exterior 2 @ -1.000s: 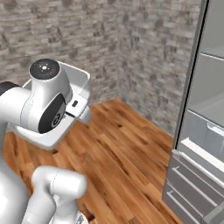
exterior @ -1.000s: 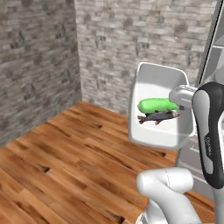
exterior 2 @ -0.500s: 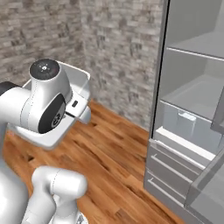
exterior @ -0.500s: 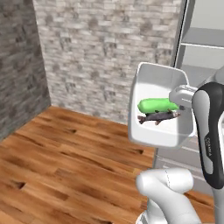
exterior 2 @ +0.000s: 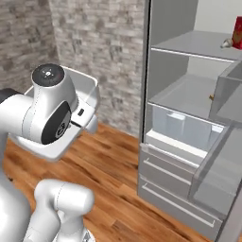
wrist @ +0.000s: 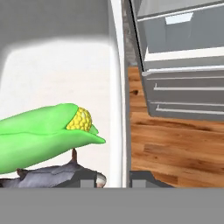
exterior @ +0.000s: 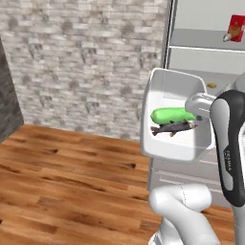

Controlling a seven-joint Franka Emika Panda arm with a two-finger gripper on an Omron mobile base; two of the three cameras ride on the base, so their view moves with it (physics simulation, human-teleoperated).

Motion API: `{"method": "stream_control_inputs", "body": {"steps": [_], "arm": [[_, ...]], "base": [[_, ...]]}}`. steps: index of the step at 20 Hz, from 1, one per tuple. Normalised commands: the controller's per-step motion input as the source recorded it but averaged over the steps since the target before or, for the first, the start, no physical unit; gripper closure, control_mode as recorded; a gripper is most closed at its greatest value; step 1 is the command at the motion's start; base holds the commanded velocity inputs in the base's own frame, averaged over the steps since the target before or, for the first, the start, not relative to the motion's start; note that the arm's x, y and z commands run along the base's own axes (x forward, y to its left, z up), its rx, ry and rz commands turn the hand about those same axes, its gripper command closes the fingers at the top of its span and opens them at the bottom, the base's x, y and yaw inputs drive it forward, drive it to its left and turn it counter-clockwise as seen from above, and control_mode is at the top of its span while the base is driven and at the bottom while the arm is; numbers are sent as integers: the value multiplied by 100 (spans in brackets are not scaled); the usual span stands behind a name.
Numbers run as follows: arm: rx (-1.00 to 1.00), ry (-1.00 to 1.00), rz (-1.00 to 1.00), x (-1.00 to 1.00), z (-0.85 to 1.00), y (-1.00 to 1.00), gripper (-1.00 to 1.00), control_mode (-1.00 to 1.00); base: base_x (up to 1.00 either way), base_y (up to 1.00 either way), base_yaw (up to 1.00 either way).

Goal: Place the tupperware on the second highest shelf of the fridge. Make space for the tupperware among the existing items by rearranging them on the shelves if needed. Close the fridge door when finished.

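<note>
Gripper (wrist: 113, 178) is closed on the white wall of the tupperware (exterior: 174, 115), one dark tip on each side of the rim at the bottom of the hand view. In the left base view this white tub sits right of the centre of the frame, held in the air in front of the fridge (exterior 2: 189, 118).

Brown wooden planks make the floor (exterior: 62, 182), and a grey stone wall (exterior: 86, 62) fills the upper left of that frame. In the right base view the open fridge takes the right half: pale grey shelves, a clear bin and two grey drawers (exterior 2: 170, 184) with bar handles below. A red carton (exterior: 236, 27) stands on a high shelf, at the upper right corner.

Inside the tupperware lie a green corn cob (wrist: 41, 135), with its yellow grains showing, and a dark grey fish (exterior: 173, 128) beneath it.
</note>
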Motion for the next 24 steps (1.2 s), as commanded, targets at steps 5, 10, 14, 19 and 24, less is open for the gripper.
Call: {"method": "stream_control_inputs", "body": {"steps": [5,10,14,19,24], "arm": [[0,0,0,0,0,0,100,100],[0,0,0,0,0,0,100,100],[0,0,0,0,0,0,100,100],[0,0,0,0,0,0,100,100],[0,0,0,0,0,0,100,100]], "base": [[0,-10,-32],[0,-9,-31],[0,-13,-30],[5,-17,-28],[7,-18,-28]]}}
